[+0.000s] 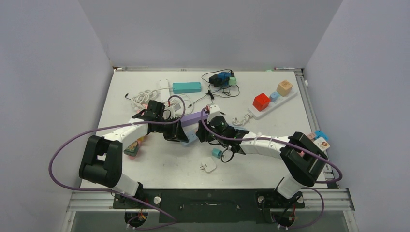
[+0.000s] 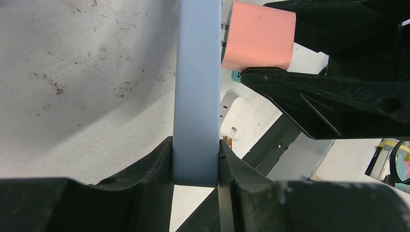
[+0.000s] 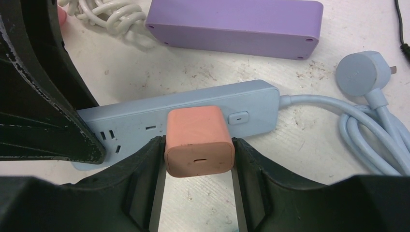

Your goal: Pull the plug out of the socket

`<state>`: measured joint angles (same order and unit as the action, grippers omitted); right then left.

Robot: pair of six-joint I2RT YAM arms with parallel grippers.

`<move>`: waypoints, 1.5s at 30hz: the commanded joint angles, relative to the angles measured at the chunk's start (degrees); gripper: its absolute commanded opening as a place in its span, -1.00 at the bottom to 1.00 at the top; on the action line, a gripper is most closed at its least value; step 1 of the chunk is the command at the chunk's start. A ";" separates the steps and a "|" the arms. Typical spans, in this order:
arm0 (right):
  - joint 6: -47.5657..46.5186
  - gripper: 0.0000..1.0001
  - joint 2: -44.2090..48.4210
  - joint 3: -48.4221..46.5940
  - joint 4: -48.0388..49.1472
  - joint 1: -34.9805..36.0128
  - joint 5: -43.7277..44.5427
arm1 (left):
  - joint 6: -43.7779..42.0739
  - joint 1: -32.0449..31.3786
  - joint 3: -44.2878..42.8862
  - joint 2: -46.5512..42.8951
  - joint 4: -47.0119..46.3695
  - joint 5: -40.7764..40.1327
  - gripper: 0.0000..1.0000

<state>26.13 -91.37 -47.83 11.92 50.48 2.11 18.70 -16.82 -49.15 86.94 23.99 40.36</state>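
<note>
The long light-blue socket strip (image 3: 193, 104) is held up above the white table, its coiled light-blue cord (image 3: 367, 130) to the right. A pink plug (image 3: 198, 142) sits in the strip's face. My right gripper (image 3: 198, 154) is shut on the pink plug, one finger on each side. My left gripper (image 2: 196, 159) is shut on the end of the strip (image 2: 196, 96), with the plug (image 2: 258, 36) just beyond. In the top view both grippers (image 1: 180, 135) (image 1: 202, 134) meet at the table's middle and hide most of the strip (image 1: 191, 138).
A lilac strip (image 3: 237, 24) lies right behind the socket strip. A teal strip (image 1: 186, 87), a white cable bundle (image 1: 145, 99) and black leads (image 1: 220, 79) lie at the back. A white strip with coloured cubes (image 1: 270, 104) is back right. A white charger (image 1: 208, 166) lies in front.
</note>
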 commanded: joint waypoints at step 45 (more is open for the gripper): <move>-1.78 -0.86 9.39 6.05 -7.82 16.50 22.97 | -2.65 -3.31 -4.02 6.30 6.54 -5.73 -0.43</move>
<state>22.48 -80.20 -40.42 3.62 64.66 16.43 15.97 -19.16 -51.64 91.11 26.50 38.20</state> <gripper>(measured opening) 0.464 0.284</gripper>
